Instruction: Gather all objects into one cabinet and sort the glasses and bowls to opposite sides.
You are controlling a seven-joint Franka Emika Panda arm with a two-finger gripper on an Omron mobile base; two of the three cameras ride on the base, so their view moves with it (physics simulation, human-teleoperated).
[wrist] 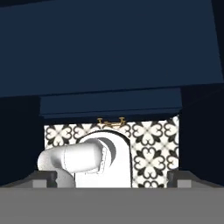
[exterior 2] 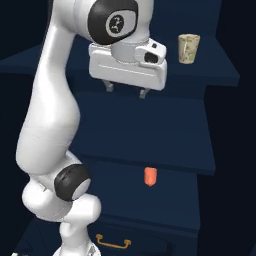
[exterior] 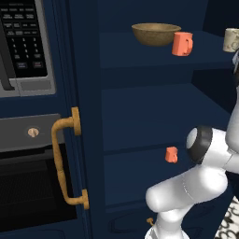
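Observation:
The tall navy cabinet (exterior: 140,112) stands open. On its upper shelf sit the olive-brown bowl (exterior: 156,33), a coral-orange cup (exterior: 182,44) just to the bowl's right, and a cream cup (exterior: 232,39) farther right, also seen as the cream cup (exterior 2: 188,48). Another orange cup (exterior: 171,154), small in the distance (exterior 2: 150,176), stands on a lower shelf. My gripper (exterior 2: 125,90) hangs open, fingers pointing down, in front of the upper shelf and left of the cream cup, with nothing between its fingers.
The cabinet door with its curved brass handle (exterior: 65,158) stands at the left, beside a microwave (exterior: 23,42) and a black oven (exterior: 32,186). A drawer with a brass handle (exterior 2: 113,243) lies below the shelves. Patterned floor tiles (wrist: 153,148) show under the hand.

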